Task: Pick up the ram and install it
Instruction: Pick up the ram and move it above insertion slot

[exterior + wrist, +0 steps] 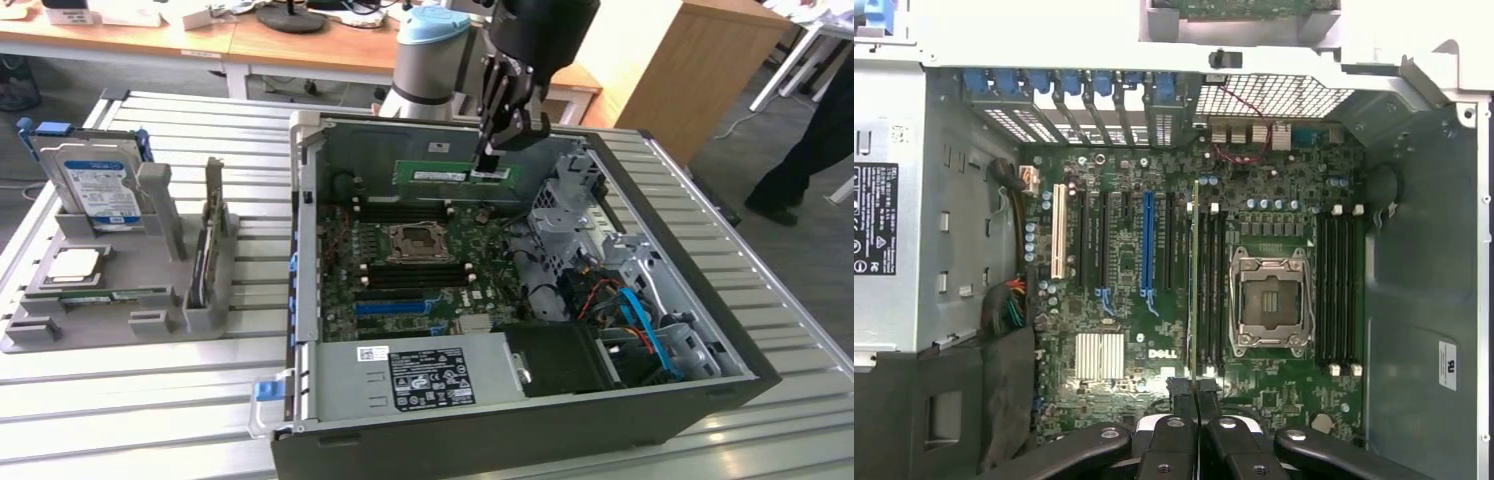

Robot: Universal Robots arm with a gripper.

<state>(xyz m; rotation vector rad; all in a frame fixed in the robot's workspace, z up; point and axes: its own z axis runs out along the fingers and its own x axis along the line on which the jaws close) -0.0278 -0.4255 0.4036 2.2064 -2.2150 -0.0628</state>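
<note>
Green stick with black chips: that's the ram (447, 173). The claw (491, 160) has it pinched by one end, fingers closed right down on the thin card. It hangs over the open case (400, 445), up near the rim and well clear of the board (1284, 200) below. In the wrist view the ram (1195, 280) reads as a thin edge-on line running out from the claw (1196, 392), lying along the black slots (1212, 290) just beside the socket (1267, 303).

My take on this step: it's the lining-up part, and that's all about staying square. The stick wants to sit parallel to its slot along the whole length, edge pointing straight down, no tilt. Gripped at one end like that, I'd guess the far end can sag or swing. I can't tell if the slot clips are open or which way the notch faces — worth a check.

Materials: the ram looks like a thin, stiff card that won't like bending. The slots are glossy black plastic and the socket frame is bright metal. The case walls are grey sheet steel, and it all sits on a ribbed metal bench (134, 400).
</note>
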